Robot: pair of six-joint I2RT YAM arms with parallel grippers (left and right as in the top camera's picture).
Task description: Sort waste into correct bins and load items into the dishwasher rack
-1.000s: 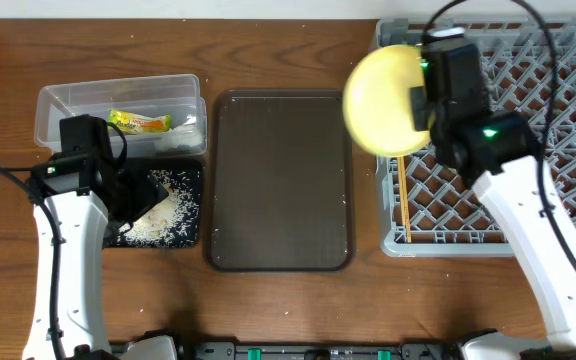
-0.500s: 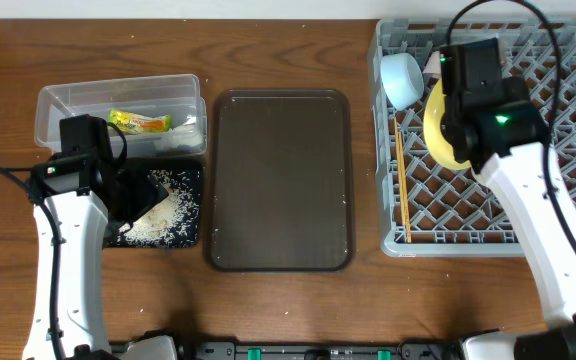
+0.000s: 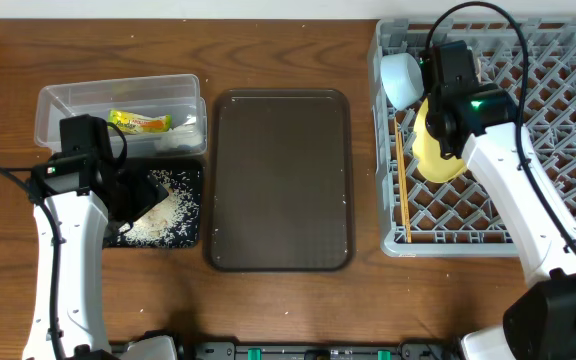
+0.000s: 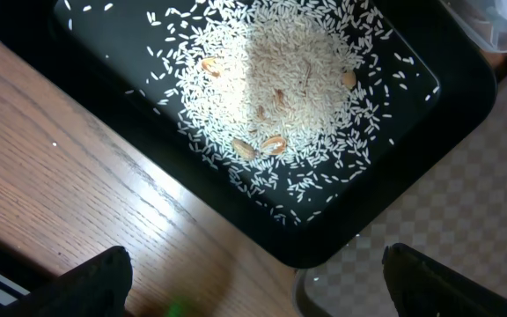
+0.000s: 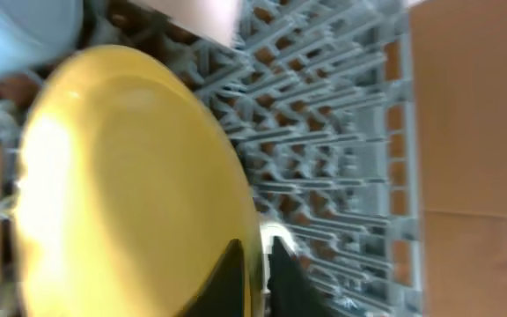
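Note:
My right gripper (image 5: 255,264) is shut on the rim of the yellow plate (image 3: 430,150), which stands tilted in the left part of the grey dishwasher rack (image 3: 558,140); the plate fills the right wrist view (image 5: 121,185). The light blue bowl (image 3: 400,78) sits in the rack's far left corner. The wooden chopsticks (image 3: 404,190) lie along the rack's left side. My left gripper (image 4: 253,286) is open above the black tray (image 3: 190,232), which holds white rice scraps (image 4: 289,88). The green-and-yellow wrapper (image 3: 140,122) lies in the clear tub (image 3: 58,100).
A large dark brown serving tray (image 3: 280,180) lies between the bins and the rack. A white object shows at the tub's right end (image 3: 183,135). The rack's right half shows bare pegs.
My right gripper has carried the yellow plate from above the serving tray's right edge into the rack and lowered it, tilted, beside the blue bowl. The left arm has not moved.

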